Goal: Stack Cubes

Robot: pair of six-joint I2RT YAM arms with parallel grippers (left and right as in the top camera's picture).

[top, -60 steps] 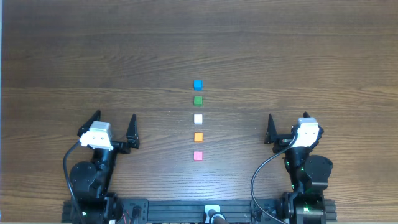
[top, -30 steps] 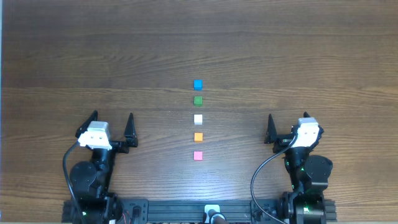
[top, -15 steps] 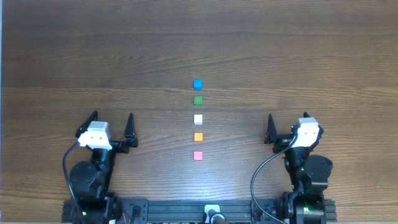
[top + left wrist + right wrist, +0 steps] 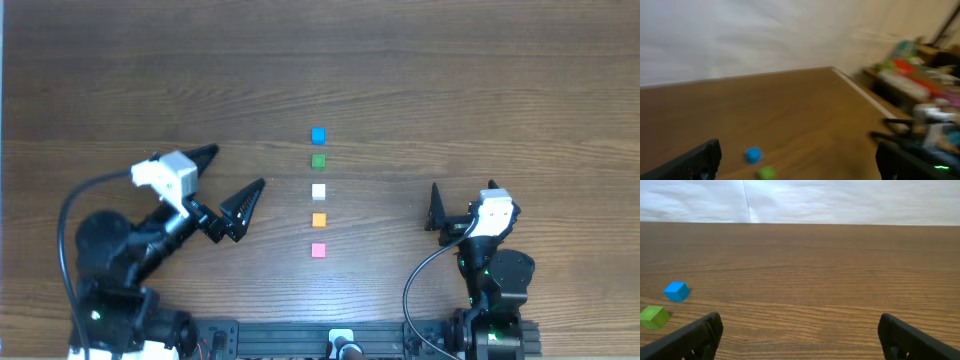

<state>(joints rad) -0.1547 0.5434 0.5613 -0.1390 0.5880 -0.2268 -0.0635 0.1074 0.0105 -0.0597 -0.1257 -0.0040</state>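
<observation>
Plainly spread, the left gripper (image 4: 228, 175) shows dark, tapered fingers aimed toward 2 o'clock in the top view, with its arm slanting back to a base at 7 o'clock. The right gripper (image 4: 800, 325) is parted just as wide, aimed at 12 o'clock, its arm folded over its base. Five small, matte, square-edged cubes lie unstacked between the grippers in a row from 12 to 6 o'clock, each apart from its neighbour: blue cube (image 4: 318, 136), green cube (image 4: 318, 162), white cube (image 4: 318, 191), orange cube (image 4: 318, 219), pink cube (image 4: 318, 250). The table (image 4: 450, 80) is dark, grained wood, and a pale wall (image 4: 840, 200) stands behind it.
</observation>
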